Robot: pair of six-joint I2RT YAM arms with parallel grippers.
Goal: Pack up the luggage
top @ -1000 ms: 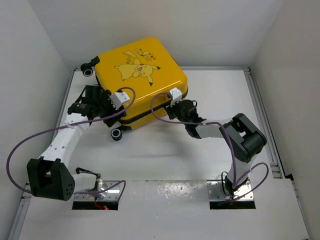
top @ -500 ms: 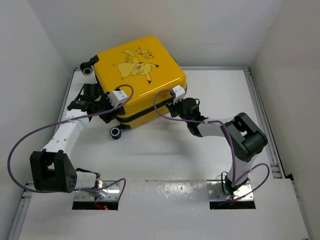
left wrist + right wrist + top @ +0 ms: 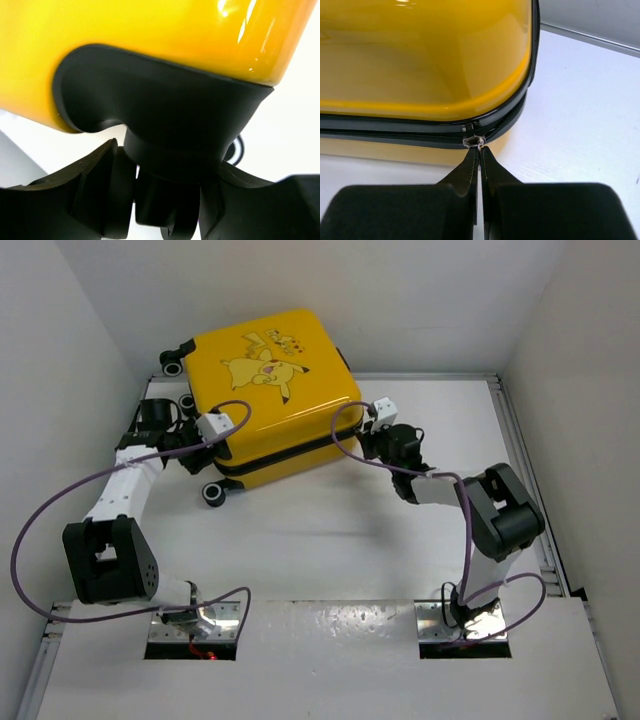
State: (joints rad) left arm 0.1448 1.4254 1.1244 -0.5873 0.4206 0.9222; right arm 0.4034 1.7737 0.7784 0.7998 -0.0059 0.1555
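Note:
The luggage (image 3: 270, 390) is a yellow hard-shell suitcase with a cartoon on its lid, lying closed at the back of the table. My left gripper (image 3: 195, 452) is at its left side, and in the left wrist view it (image 3: 167, 200) is shut on a black wheel (image 3: 172, 197) under the wheel housing (image 3: 165, 125). My right gripper (image 3: 368, 430) is at the case's right corner. In the right wrist view it (image 3: 480, 152) is shut on the metal zipper pull (image 3: 475, 142) at the black zipper seam (image 3: 410, 127).
White walls close in the table (image 3: 330, 540) on the left, back and right. Other black wheels (image 3: 212, 493) stick out on the case's left side. A metal rail (image 3: 525, 470) runs along the table's right edge. Purple cables loop from both arms.
The left gripper has closed onto the wheel. The suitcase has shifted back and to the left. The right gripper, still shut, has moved right and back along the seam with the zipper pull.

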